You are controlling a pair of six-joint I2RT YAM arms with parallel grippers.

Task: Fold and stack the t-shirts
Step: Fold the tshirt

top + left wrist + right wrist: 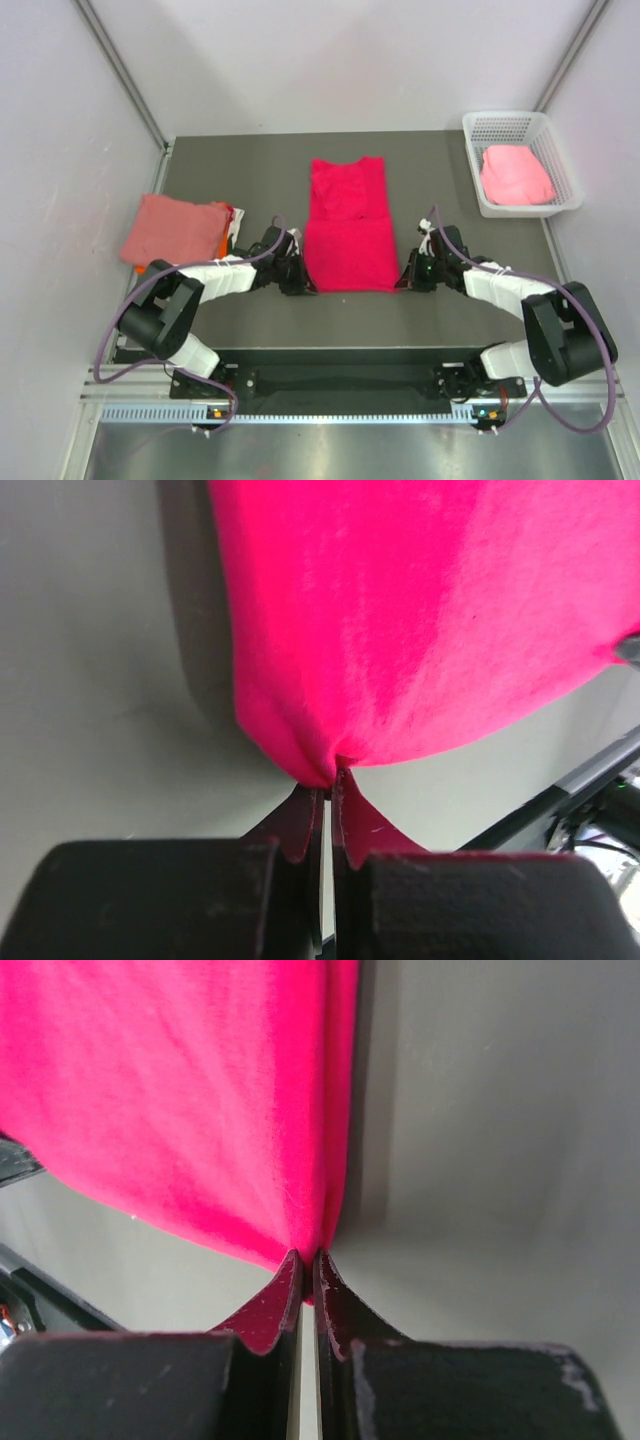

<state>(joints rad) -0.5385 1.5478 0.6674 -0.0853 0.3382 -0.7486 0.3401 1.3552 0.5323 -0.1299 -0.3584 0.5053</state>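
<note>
– Crimson-pink t-shirt point(348, 225): where does it sit from the grippers?

– Right at the fingertips. The left gripper point(328, 790) is pinched closed on one near corner of it, and the right gripper point(307, 1260) is closed on the other near corner. Both wrist views show the cloth gathered to a point between the jaws. From there it runs flat across the table point(250, 170), away from both grippers, as a narrow rectangle with a crease line partway up.

– So which step is this?

– I judge it a fold along the length, with the near edge held ready to be carried over the far part. Whether the near half is already doubled I cannot tell.

– And the next move?

– Both arms need to lift together and travel away at an even pace, so the edge stays straight. Then they lay the corners down square on the far end and let go.

– What lies beyond?

– Out past the left gripper's outer side is the salmon t-shirt point(172, 228), folded, with an orange t-shirt point(232, 218) peeking beneath it. That is likely the stack. Far beyond the right gripper, the light pink t-shirt point(515, 175) lies bunched in the white basket point(470, 135), not yet folded.
</note>
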